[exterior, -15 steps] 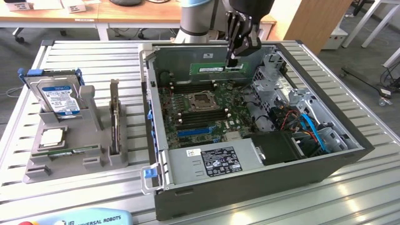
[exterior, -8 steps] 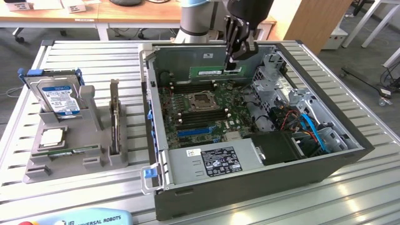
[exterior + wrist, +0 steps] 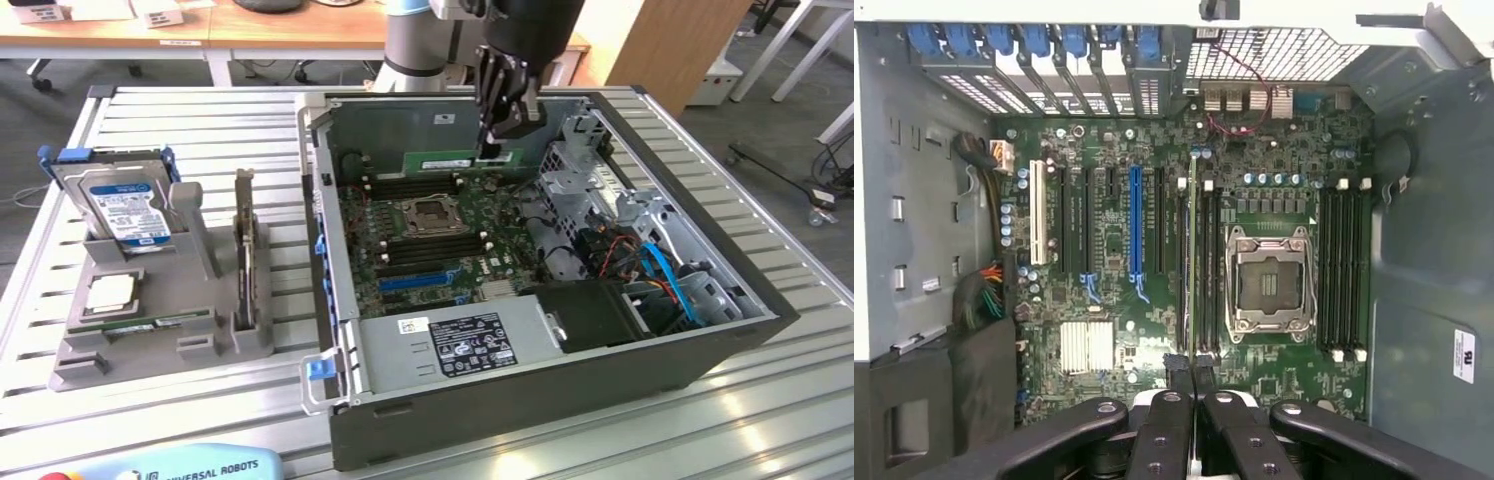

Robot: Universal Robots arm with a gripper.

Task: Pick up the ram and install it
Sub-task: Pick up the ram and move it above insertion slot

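On the exterior view's left stood a gray holder [image 3: 80, 375]. In it were a hard drive [image 3: 127, 205], a silver chip [image 3: 111, 290] and a dark card [image 3: 244, 260].

In the middle sat the open computer case [image 3: 534, 410], with the green board [image 3: 387, 262] flat on its floor. The claw [image 3: 497, 148] hung over the far part of the case. Its fingers were pressed together on the ram [image 3: 438, 160], pinching the thin green stick. The ram stuck out from the claw toward the exterior view's left. It looked to be up in the air above the board, not in a slot yet.

In the wrist view the claw [image 3: 1191, 375] held the ram [image 3: 1191, 250] edge on, so it showed as a thin line. That line ran along the long black slots [image 3: 1210, 270] beside the square socket [image 3: 1266, 283].

I think the job at this point was to line the stick up. To do it well, the stick had to run the same way as one slot and sit right over it, not crooked. It had to stand up straight and not lean. The push had to be soft and even at both ends, so the thin stick would not bend. I could not tell if the little clips at the slot ends were open.

On the exterior view's right lay blue cables [image 3: 663, 268], well apart from the claw.
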